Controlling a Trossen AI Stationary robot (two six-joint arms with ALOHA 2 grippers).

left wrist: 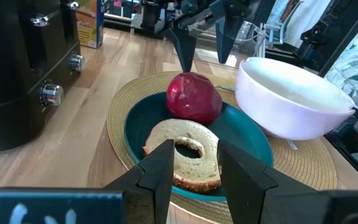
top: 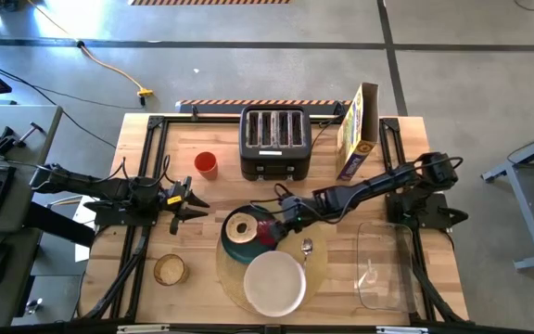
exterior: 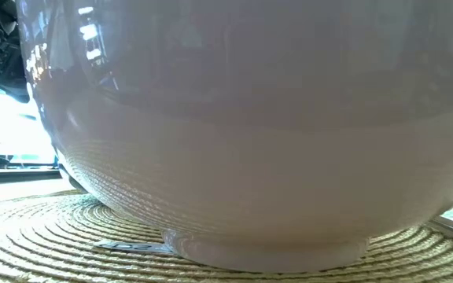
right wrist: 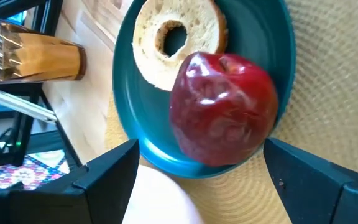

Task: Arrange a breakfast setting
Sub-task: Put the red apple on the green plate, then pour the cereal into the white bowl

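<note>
Right hand [top: 276, 220] in the high view is hovering spread open over the red apple [top: 265, 232] on the teal plate [top: 239, 243], bagel half [top: 241, 227] beside it, white bowl [top: 274, 282] and spoon [top: 307, 247] sitting on the placemat [top: 318, 269]; left hand [top: 191, 201] is waiting open, well apart on the desk [top: 193, 278]. Low view is showing the bowl's wall on the woven mat. Right wrist view is showing both fingers [right wrist: 107, 171] flanking the apple, not touching.

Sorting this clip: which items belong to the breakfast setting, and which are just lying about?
Setting: placemat, teal plate, bagel half, red apple, white bowl, spoon.
Lying about: toaster, red cup, cereal box, clear container.
</note>
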